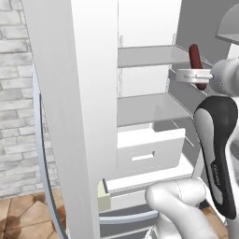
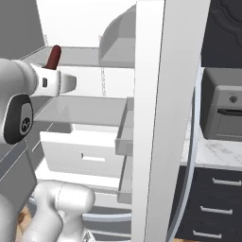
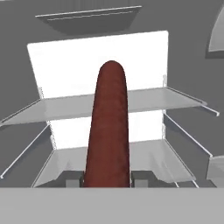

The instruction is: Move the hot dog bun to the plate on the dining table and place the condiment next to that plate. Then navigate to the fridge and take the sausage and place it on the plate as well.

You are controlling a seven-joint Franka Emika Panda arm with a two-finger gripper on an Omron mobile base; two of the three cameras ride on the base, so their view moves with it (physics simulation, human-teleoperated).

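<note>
On the left, the fridge door (image 1: pixel 70 116) is standing wide open, so the arm can reach the white inside; past it a drawer (image 1: pixel 149 151) is sitting pulled out a little, under two grey shelves (image 1: pixel 149 56); further right the gripper (image 1: pixel 198 74) is squeezing the sausage (image 1: pixel 194 56), and the sausage is pointing up out of the top of the fingers, with its bottom end peeking out below them.

In the hand view, the two fingers (image 3: pixel 72 178) are pressing on the sausage from both sides near its lower end; the sausage is rising straight up the middle, in front of the shelves and not touching them; I think it is being held up in the air like this so it can come out without bumping anything.

From the right side, the sausage is poking up on the left, in front of the shelf; the open fridge door (image 2: pixel 156 118) is standing in the middle; a dark box (image 2: pixel 222 106) is sitting on the counter (image 2: pixel 212 156) on the right.

The plate is somewhere else, so I think carrying the sausage there is the next job.
</note>
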